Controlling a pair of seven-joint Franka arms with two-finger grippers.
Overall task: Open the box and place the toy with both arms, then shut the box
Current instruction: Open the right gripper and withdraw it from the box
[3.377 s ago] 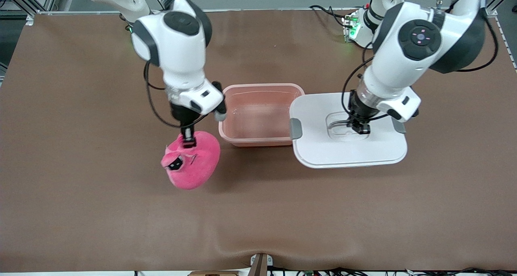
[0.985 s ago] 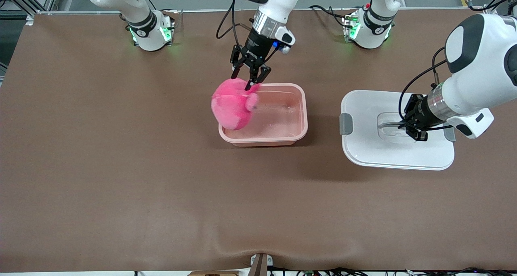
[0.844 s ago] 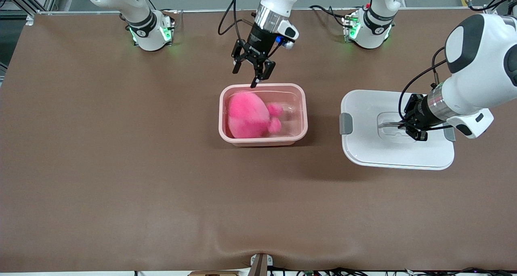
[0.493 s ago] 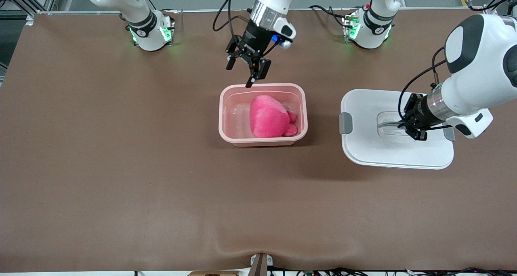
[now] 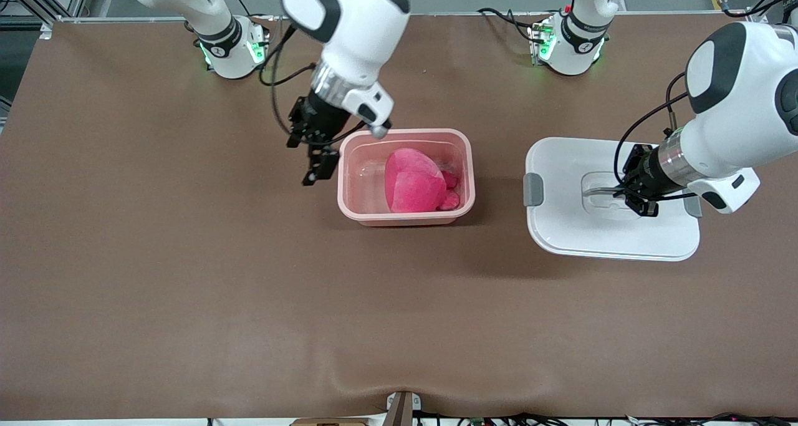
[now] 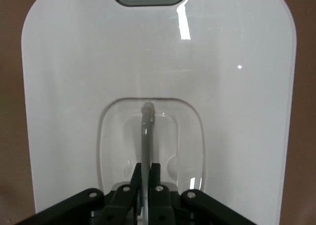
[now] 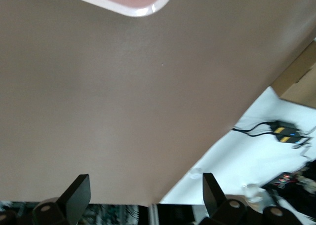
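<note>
The pink box point(image 5: 405, 133) stands open at mid table, and its corner shows in the right wrist view point(image 7: 133, 8). The hot-pink toy point(image 5: 414, 183) lies inside it, toward the left arm's end. My right gripper point(image 5: 302, 162) is open and empty, up in the air beside the box toward the right arm's end; its view point(image 7: 145, 195) shows bare table between the fingers. My left gripper point(image 5: 637, 196) is shut on the grey handle point(image 6: 146, 131) of the white lid point(image 5: 598, 232), held apart from the box toward the left arm's end. The lid fills the left wrist view point(image 6: 158, 62).
Brown mat point(image 5: 249, 289) covers the table. The arm bases point(image 5: 227, 45) stand along the edge farthest from the front camera. A grey clip point(image 5: 530, 190) on the lid faces the box. The table edge and cables point(image 7: 276, 129) show in the right wrist view.
My right gripper opened and let go of the toy, which dropped and settled in the box. It then moved off beside the box, toward the right arm's end. The left arm moved farther from the box with the lid.
</note>
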